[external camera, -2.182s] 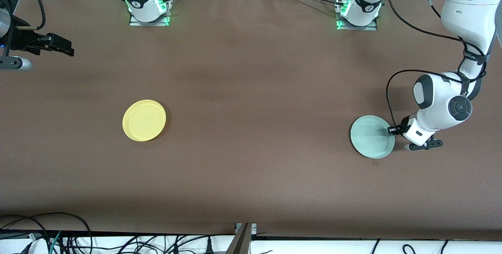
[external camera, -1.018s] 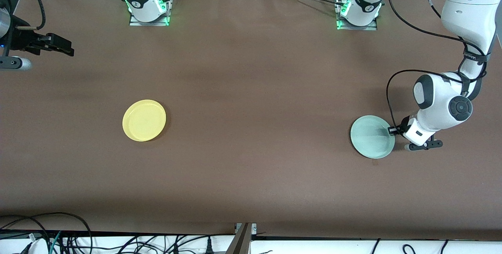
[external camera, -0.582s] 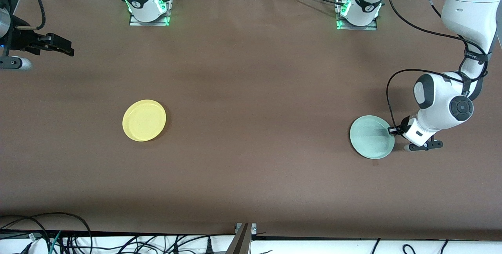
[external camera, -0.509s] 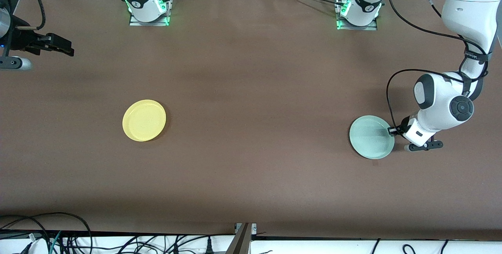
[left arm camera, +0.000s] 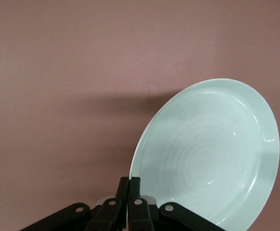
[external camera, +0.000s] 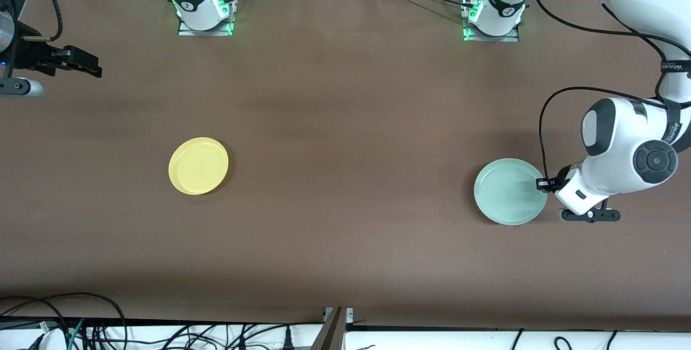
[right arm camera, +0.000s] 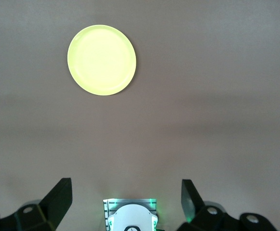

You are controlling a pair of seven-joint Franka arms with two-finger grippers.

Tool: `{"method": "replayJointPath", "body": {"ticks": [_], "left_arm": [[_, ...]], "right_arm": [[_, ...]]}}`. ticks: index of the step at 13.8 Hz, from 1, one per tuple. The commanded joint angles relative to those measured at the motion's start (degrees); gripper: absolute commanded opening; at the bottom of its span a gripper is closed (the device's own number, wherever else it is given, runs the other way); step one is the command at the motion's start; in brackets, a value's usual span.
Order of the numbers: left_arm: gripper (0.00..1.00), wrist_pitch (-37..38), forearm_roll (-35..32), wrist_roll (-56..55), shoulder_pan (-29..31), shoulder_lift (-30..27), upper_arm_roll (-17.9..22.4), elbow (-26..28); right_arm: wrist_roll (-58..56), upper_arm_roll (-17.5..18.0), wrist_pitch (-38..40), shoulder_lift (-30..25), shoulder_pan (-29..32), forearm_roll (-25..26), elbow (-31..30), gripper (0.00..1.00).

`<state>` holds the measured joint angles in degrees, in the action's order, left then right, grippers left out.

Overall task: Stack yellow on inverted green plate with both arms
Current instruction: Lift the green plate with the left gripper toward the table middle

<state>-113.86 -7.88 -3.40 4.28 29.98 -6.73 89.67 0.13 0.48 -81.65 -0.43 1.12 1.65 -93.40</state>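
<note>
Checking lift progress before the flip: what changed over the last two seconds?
The left tool, shut on the green plate at its rim, has raised it off the table; in the left wrist view the plate hangs tilted over its shadow, and it has shifted slightly toward the yellow plate. The yellow plate and the waiting, open right tool have not moved.

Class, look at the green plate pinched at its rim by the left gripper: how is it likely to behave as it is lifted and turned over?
The green plate keeps its round shape while tilted, so it is probably stiff. The left gripper holds only a thin edge of rim, so the glossy plate might slip or pivot. It looks thin and shallow, so likely light. The right gripper waits, open.
</note>
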Motion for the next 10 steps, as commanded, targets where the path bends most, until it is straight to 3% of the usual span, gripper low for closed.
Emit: {"method": "replayJointPath", "body": {"ticks": [1, 4, 10], "left_arm": [[0.0, 4.69, -4.07, -1.25, -5.32, 0.61, 0.93, -5.45], [0.0, 7.93, -8.54, -4.92, -11.29, 0.61, 0.93, -8.1], [0.0, 19.01, -30.78, -26.55, -32.47, 2.27, 1.28, -11.27]], "right_arm": [[0.04, -0.04, 1.23, 0.51, -0.07, 0.28, 1.46, 1.0], [-0.04, -0.04, 1.23, 0.51, -0.16, 0.2, 1.46, 1.0], [-0.22, -0.04, 1.14, 0.51, -0.16, 0.11, 1.46, 1.0]]}}
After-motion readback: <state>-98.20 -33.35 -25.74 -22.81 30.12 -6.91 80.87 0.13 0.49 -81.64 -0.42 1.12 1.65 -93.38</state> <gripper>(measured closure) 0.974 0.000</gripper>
